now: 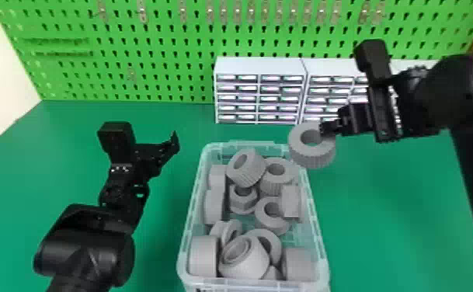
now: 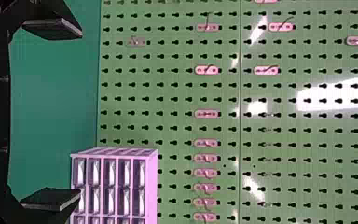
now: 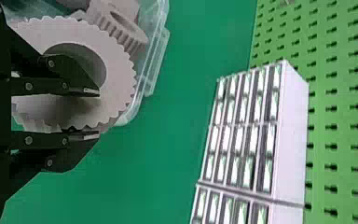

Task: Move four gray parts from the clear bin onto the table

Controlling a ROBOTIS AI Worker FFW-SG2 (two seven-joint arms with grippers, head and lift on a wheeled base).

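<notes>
Your right gripper (image 1: 327, 128) is closed on the wall of a gray gear (image 1: 313, 157): in the right wrist view, one finger (image 3: 67, 72) enters the bore and the other (image 3: 70, 154) lies outside the toothed rim. Note the gear's orientation: its bore faces up and toward the head camera, the bore axis near upright but tilted. The gear is wider than it is thick, so its longest extent runs across the ring face. Locate it at the bin's far right corner; you cannot tell whether it touches the rim.

The clear bin (image 1: 319, 237) stands on the green table (image 1: 383, 217), its long axis running near to far. Inside, gray parts include a hexagonal part (image 1: 243, 205) and a tilted gear (image 1: 253, 176) whose bore faces up and left.

Your left gripper (image 1: 165, 149) is left of the bin, its jaws wide apart. Drawer cabinets (image 1: 260, 66) stand behind, before a green pegboard (image 1: 169, 46).
</notes>
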